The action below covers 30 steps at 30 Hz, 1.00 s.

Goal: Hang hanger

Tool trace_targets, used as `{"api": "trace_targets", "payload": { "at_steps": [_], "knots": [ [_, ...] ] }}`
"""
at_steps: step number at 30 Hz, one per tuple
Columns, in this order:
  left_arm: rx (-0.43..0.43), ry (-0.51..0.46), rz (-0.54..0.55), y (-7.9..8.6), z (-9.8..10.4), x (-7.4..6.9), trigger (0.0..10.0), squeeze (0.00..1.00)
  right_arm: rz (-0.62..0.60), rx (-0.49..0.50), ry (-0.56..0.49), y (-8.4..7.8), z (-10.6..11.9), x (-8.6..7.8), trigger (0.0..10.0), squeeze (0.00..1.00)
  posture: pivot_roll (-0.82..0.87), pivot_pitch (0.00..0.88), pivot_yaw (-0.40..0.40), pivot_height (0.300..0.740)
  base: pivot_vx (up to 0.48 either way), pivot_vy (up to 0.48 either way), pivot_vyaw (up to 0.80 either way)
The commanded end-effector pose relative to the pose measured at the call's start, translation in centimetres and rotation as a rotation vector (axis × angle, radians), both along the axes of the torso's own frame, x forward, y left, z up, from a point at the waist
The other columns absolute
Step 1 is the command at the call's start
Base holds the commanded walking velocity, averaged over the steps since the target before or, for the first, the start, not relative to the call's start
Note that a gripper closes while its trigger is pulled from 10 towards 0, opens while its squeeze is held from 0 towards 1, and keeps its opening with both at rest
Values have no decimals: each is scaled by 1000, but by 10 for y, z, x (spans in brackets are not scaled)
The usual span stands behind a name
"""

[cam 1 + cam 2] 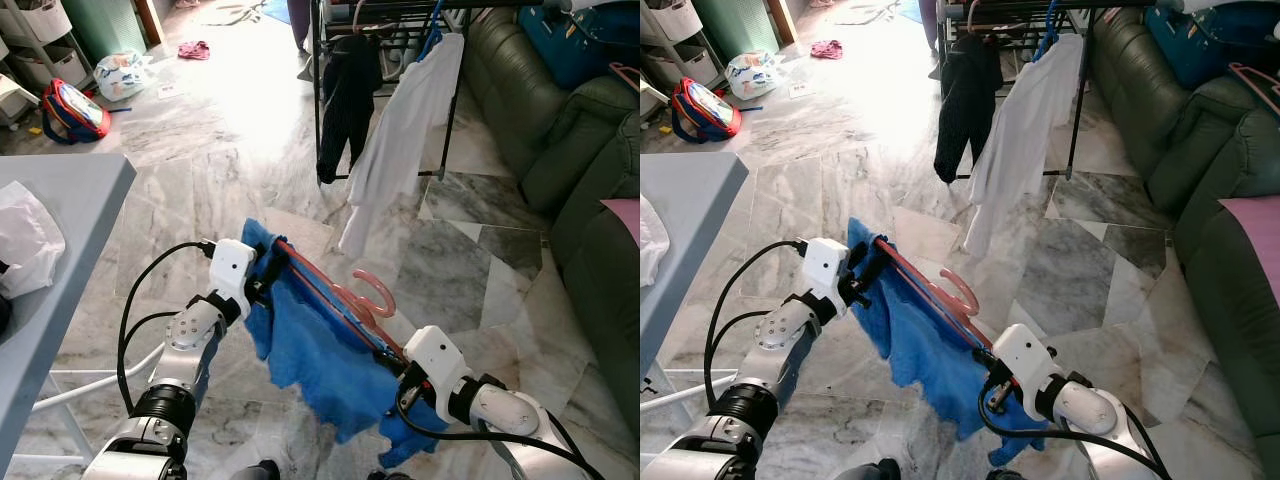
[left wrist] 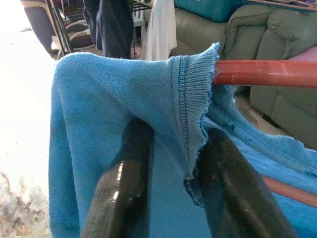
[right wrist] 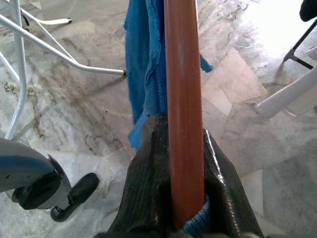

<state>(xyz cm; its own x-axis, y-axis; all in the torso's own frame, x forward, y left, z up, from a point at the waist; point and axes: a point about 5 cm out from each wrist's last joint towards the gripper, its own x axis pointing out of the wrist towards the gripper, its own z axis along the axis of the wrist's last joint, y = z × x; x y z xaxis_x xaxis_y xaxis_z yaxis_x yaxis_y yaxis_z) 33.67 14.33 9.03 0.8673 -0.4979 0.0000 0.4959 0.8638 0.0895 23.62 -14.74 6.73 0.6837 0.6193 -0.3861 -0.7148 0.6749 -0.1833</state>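
A red-pink hanger [image 1: 345, 300] carries a blue garment [image 1: 320, 365] and is held level by my right arm, above the marble floor. My left gripper [image 1: 268, 275] is open at the blue cloth by the hanger's left end; its fingers [image 2: 124, 183] stand apart at the fabric beside the red bar [image 2: 267, 73]. My right gripper [image 1: 405, 385] is shut on the hanger's right end, the red bar [image 3: 183, 109] clamped between its pads. The hook [image 1: 378, 292] points toward a black drying rack [image 1: 385, 20] ahead, where a white shirt [image 1: 405, 140] and a dark garment [image 1: 348, 95] hang.
A grey table [image 1: 60, 215] with a white bag stands at the left. A dark green sofa [image 1: 580, 170] runs along the right. A red bag [image 1: 75, 110], a plastic bag and a pink cloth lie on the floor far left.
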Motion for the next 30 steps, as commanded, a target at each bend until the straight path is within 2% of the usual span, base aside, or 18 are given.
{"api": "trace_targets", "payload": {
  "at_steps": [1,8,12,14,18,23,30],
  "knots": [
    [7,9,13,7,0,1,0,0,7,8,-6,2,-1,-2,10000,0,-54,177,60,740,0,0,0],
    [40,3,27,17,3,4,0,0,-18,-20,-22,-3,-2,1,10000,0,-53,176,58,740,0,0,0],
    [44,-4,25,19,5,4,0,0,-72,-59,-46,-9,-2,7,10000,0,-53,177,57,740,0,0,0],
    [44,-15,26,20,8,6,0,0,-161,-90,-54,-16,-4,15,10000,0,-50,178,58,740,0,0,0],
    [28,-20,29,19,10,7,0,0,-151,-118,-46,-17,-7,13,10000,0,-50,179,58,740,0,0,0],
    [32,-26,49,23,13,10,0,0,-164,-156,-16,-26,-12,11,10000,0,-51,180,59,740,0,0,0],
    [40,-14,70,26,12,10,0,0,-112,-235,27,-40,-18,0,10000,0,-54,182,56,740,0,0,0]
  ]
}}
